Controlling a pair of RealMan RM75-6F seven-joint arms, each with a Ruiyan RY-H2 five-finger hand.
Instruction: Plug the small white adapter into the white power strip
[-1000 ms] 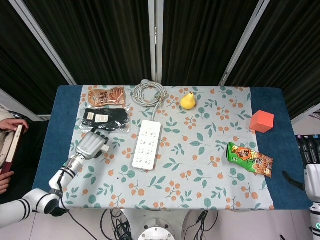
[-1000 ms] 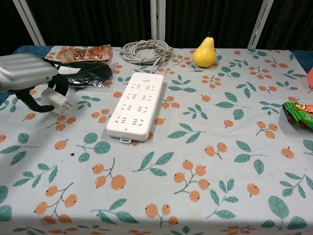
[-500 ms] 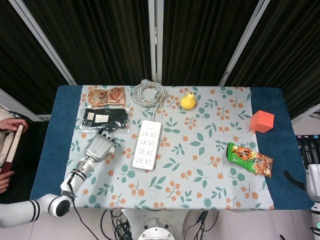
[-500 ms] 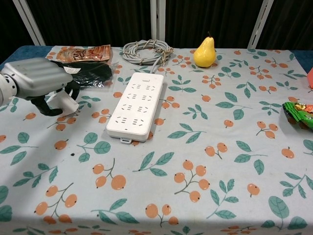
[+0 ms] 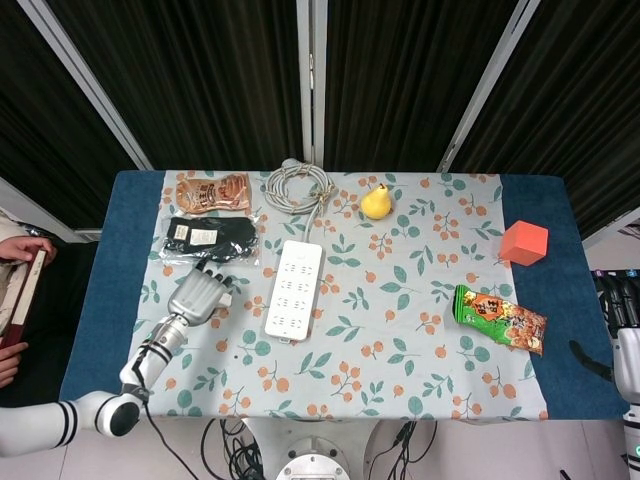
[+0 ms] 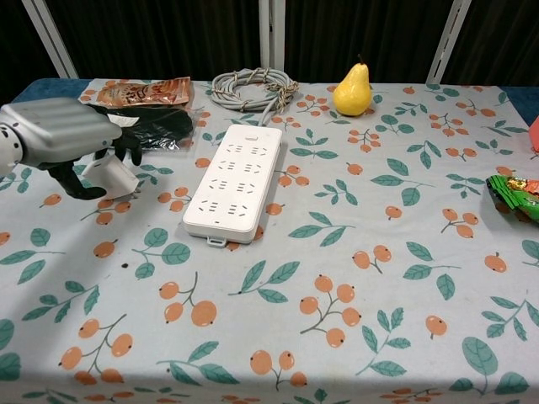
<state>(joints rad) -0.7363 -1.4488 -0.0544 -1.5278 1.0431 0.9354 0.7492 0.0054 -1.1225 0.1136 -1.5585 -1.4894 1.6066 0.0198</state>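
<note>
Counter [image 5: 560, 300] w/ blue top, mostly covered by a pale cloth [image 5: 400, 340] printed w/ leaves and orange fruit. Behind it dark curtains [image 5: 400, 70] w/ pale slanted poles; cables hang below the front edge. A person's hand w/ a book [image 5: 25, 285] shows at the far left edge of the head view.

Landmark: strip [image 5: 293, 289], white, lying flat about mid-cloth, long axis front to back. Its grey cord [image 5: 298, 187] is coiled just behind it. Pear [image 5: 376, 201] stands behind and right of the strip. Brown snack pack [image 5: 212, 192] behind and left; black pack [image 5: 210, 237] w/ white label just left of the strip's rear end. Green snack bag [image 5: 500, 319] well to the right; red block [image 5: 524, 242] further right on the blue.

Left hand [image 6: 63, 135] sits left of the strip, low over the cloth, fingers curled round the adapter [image 6: 111, 176]; the white plug body shows under its palm, apart from the strip. Whether it rests on the cloth can't tell. Right hand [image 5: 622, 340] is at the far right edge, off the counter; only partly seen, fingers' state can't tell.
</note>
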